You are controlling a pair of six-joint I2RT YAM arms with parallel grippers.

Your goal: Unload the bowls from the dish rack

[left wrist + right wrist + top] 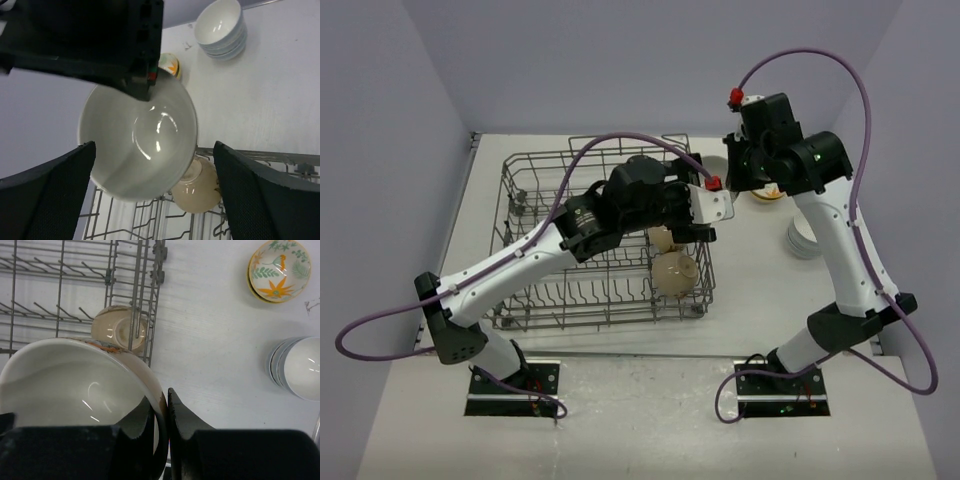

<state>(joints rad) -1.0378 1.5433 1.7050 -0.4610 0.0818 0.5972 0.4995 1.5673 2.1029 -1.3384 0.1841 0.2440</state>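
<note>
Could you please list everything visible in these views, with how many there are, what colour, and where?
dish rack: one, grey wire, left-centre of the table
beige bowls: two, beige, at the right end of the dish rack
held bowl: one, beige outside and white inside, in the air by the rack's right side
painted bowls: two, stacked, yellow with a painted inside, on the table right of the rack
white bowls: one stack, seemingly three, white, on the table at far right
table: one, white
cables: two, purple, along the arms
left gripper: one, black, open either side of the held bowl
right gripper: one, black, shut on the held bowl's rim
</note>
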